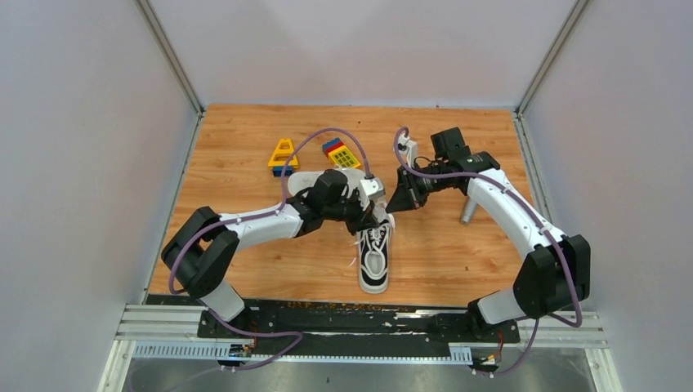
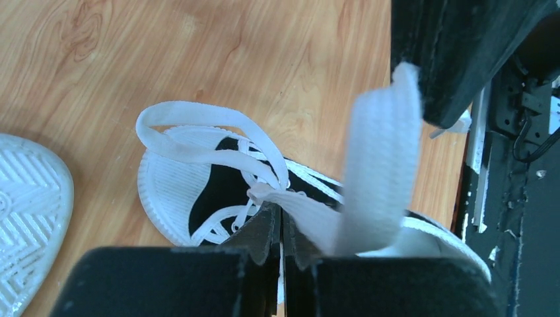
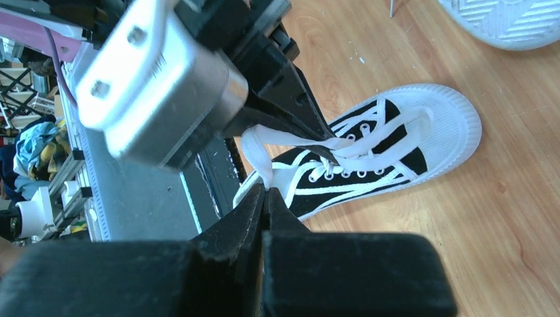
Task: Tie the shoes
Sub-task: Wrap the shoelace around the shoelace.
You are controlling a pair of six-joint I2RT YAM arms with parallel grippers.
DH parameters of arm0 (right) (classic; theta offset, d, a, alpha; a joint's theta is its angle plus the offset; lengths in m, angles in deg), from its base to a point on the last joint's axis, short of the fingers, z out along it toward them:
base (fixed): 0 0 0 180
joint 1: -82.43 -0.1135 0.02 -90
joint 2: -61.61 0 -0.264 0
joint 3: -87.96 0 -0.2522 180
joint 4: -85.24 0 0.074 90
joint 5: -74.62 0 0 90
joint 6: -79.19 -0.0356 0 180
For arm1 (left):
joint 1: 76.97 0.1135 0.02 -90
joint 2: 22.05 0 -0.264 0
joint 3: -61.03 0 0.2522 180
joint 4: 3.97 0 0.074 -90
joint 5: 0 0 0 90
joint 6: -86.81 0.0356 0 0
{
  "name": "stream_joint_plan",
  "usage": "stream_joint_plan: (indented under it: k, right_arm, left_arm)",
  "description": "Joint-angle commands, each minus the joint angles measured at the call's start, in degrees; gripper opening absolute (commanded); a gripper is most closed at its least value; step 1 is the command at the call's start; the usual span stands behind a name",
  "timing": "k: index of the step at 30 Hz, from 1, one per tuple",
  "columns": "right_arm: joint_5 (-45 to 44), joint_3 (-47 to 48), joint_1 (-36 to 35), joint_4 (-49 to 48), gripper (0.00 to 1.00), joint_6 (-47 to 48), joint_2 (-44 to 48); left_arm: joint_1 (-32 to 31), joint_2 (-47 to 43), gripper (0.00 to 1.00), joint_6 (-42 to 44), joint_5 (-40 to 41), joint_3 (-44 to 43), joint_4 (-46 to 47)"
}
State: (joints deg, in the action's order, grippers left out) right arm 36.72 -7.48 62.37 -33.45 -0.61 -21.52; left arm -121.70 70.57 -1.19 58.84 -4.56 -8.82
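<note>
1. The left hand (image 2: 281,221) is pressed together, pinching a flat white lace (image 2: 380,165) of the black canvas sneaker with white rubber sole (image 1: 375,263), which stands on the wooden desk (image 1: 245,163) just below its fingertips.
2. The right hand (image 3: 264,198), just beside the left, pinches the same lace, likely tensioning it for knotting.
3. The second sneaker (image 1: 304,181) lies sole-up behind the left hand.

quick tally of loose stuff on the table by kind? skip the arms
Shoes: 2 (upright shoe, sole-up shoe)
Toy blocks: 2 (yellow-and-blue block, red-blue-yellow block)
Grey metal cylinder: 1
Total: 5
</note>
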Motion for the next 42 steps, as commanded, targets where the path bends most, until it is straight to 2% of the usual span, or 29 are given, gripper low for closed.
stream_joint_plan:
  k: [1, 9, 15, 22, 30, 36, 42]
  right_arm:
    - [2.1, -1.3, 0.2, 2.2, 0.00, 4.4, 3.0]
    - [0.9, -1.0, 0.2, 6.1, 0.00, 10.9, 4.8]
    - [-1.3, -1.3, -0.6, 11.5, 0.00, 21.7, 6.9]
    - [-3.2, -1.3, -2.6, 13.4, 0.00, 28.6, 10.9]
    - [-9.9, 1.0, -9.8, 13.8, 0.00, 33.2, 11.7]
    - [-11.8, 3.3, -12.2, 13.8, 0.00, 31.8, 11.0]
    - [-15.1, 4.8, -15.8, 14.1, 0.00, 34.8, 12.4]
  left_arm:
    - [0.8, -3.6, 0.00, -3.8, 0.9, 0.6, 2.7]
    - [1.2, -2.8, 0.00, -0.1, 0.8, 2.3, 2.8]
    - [1.8, -2.3, 0.00, 0.8, 0.7, 3.1, 3.0]
    - [1.9, -1.3, 0.00, -0.4, 0.3, 4.1, 5.3]
    - [1.9, 1.4, 0.00, -1.6, -3.3, 3.2, 8.3]
    - [1.9, 3.1, 0.00, -2.3, -7.0, 0.7, 7.0]
    - [1.9, 4.3, 0.00, -4.2, -7.8, -0.2, 7.2]
